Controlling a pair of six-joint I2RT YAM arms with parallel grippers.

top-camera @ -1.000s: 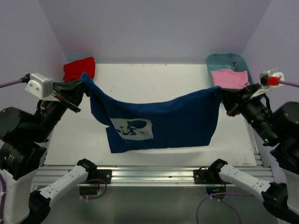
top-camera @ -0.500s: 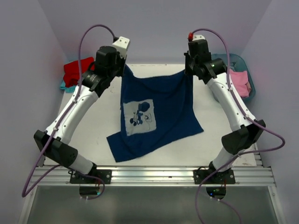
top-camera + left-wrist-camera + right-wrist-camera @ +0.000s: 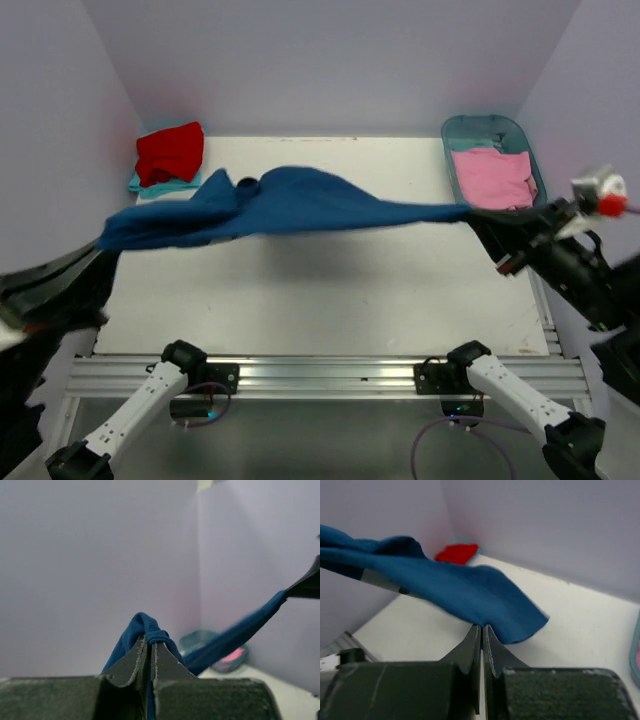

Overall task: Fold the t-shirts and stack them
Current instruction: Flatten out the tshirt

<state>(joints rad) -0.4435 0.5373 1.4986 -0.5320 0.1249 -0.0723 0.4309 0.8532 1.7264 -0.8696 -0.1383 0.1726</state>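
Half a second ago both arms reached far over the table [image 3: 330, 290], with the navy t-shirt [image 3: 290, 205] draped down, its lower edge spread on the surface and its print showing. Now the left gripper [image 3: 150, 640] and right gripper [image 3: 475, 215] have swung back and wide apart, and the shirt is pulled clear of the table into a flat, taut band between them

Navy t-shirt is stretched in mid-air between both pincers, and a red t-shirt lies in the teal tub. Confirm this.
One thing is wrong: the teal tub holds the pink t-shirt, not a red one, as the top external view shows. The red t-shirt lies at the back left. The navy t-shirt is indeed stretched in mid-air between the left pincer and the right pincer.
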